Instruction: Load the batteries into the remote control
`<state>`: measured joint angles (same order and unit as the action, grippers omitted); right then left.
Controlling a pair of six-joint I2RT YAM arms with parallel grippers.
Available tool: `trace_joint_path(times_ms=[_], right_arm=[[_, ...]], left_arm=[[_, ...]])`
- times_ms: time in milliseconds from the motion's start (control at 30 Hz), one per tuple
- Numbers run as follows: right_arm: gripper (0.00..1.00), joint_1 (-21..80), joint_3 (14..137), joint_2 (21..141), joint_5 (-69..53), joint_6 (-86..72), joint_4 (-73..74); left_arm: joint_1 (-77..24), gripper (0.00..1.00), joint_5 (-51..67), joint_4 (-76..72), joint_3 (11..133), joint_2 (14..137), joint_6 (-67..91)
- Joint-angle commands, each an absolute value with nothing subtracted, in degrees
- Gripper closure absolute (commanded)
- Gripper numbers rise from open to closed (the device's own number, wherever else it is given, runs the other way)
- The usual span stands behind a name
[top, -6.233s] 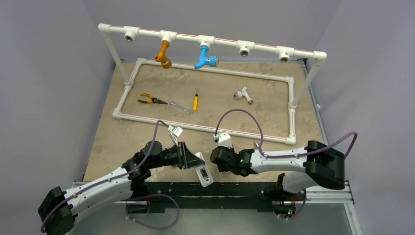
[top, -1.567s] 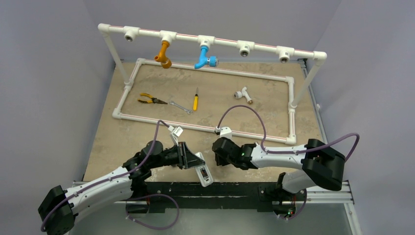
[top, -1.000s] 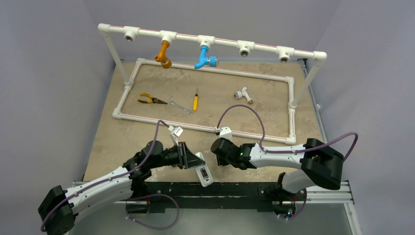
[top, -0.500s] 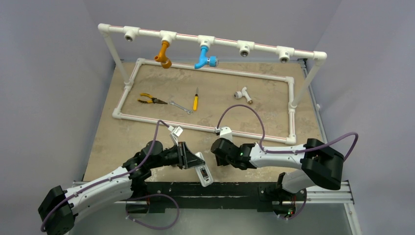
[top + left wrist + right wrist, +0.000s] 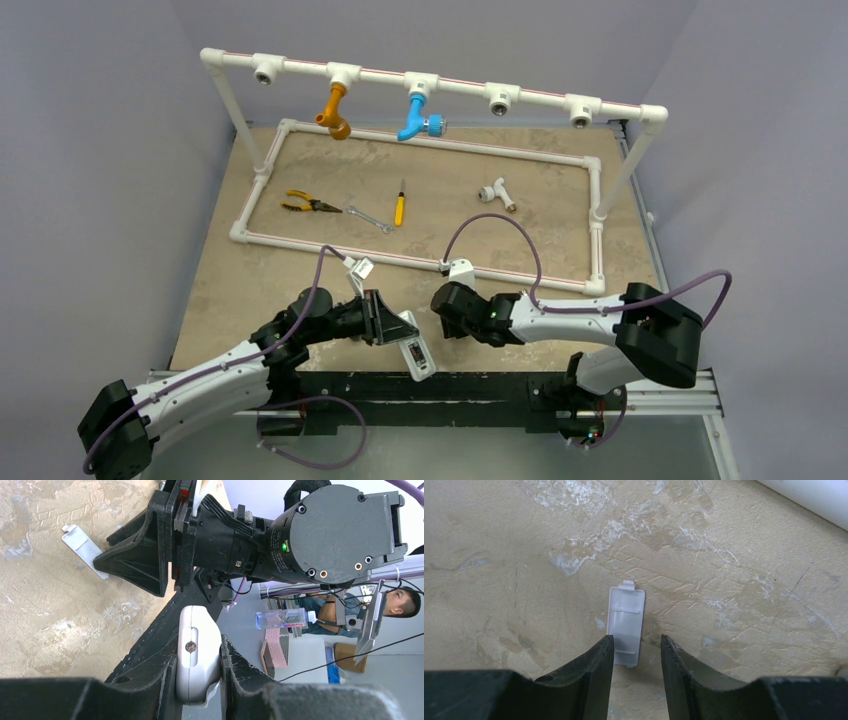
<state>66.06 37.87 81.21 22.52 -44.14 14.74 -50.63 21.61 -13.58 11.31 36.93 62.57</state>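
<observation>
White plastic remote sits pinched in the left tool at the near edge of the worktop, same as six seconds back. The right tool was already clear of the remote, has shifted only slightly and has been near-static for the last second. Judged: battery loading is paused or done and the cover is next. No loose batteries in sight, and the bay is too small to read. Left wrist: the remote is smooth, glossy, round-ended, with a small round lens. The left tool is pressed onto both its long sides with black textured fingers. Beyond it, the right tool's matte black wedge fingers point at a flat white cover. Right wrist: the right tool is spread, tips either side of the near end of the cover; contact unclear. Cover is thin, rectangular, ribbed inside, with a latch tab at the far end. It lies flat on the mottled beige, stone-look worktop.
</observation>
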Motion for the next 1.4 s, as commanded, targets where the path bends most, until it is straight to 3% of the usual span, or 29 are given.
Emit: trace_joint_path(times_ms=[0, 1367], right_arm=[[0.63, 66.0, 36.5, 85.0, 20.3, -44.7, 18.5], [0.64, 66.9, 38.4, 90.3, 21.7, -43.5, 22.6]], left_arm=[[-50.3, 1.0, 21.5, -15.5, 10.8, 36.4, 63.4], [-50.3, 1.0, 21.6, -16.0, 11.0, 37.1, 63.4]])
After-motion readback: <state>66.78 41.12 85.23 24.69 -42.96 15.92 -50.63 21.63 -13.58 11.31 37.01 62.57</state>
